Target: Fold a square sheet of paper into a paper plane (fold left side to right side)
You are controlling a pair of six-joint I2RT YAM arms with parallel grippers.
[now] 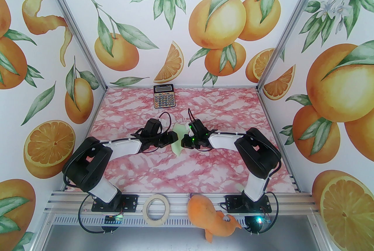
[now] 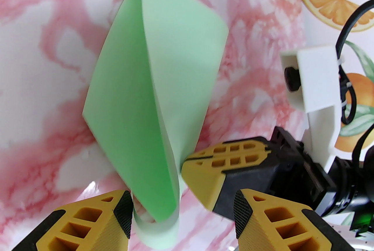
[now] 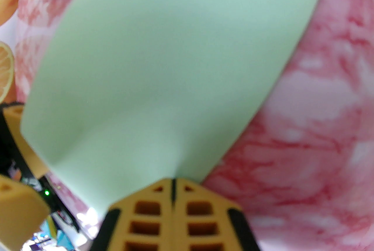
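The square sheet of paper [image 1: 177, 148] is pale green and hangs between my two grippers above the middle of the pink marbled table. In the left wrist view the sheet [image 2: 131, 97] is bent over on itself in a loose curl with no crease. My right gripper [image 2: 184, 163] is shut on its lower edge, and its own view shows the fingers [image 3: 173, 185] pinched together on the sheet [image 3: 175, 68]. My left gripper [image 2: 184, 211] stands open, with the curled bend lying between its jaws, close to the left finger [image 2: 124, 214]. The paper plane is out of view.
A black-and-grey calculator [image 1: 163, 96] lies at the far edge of the table [image 1: 204, 168]. A roll of beige tape [image 1: 157, 198] and an orange plush toy [image 1: 207, 211] rest on the near rail between the arm bases. Printed walls close in three sides.
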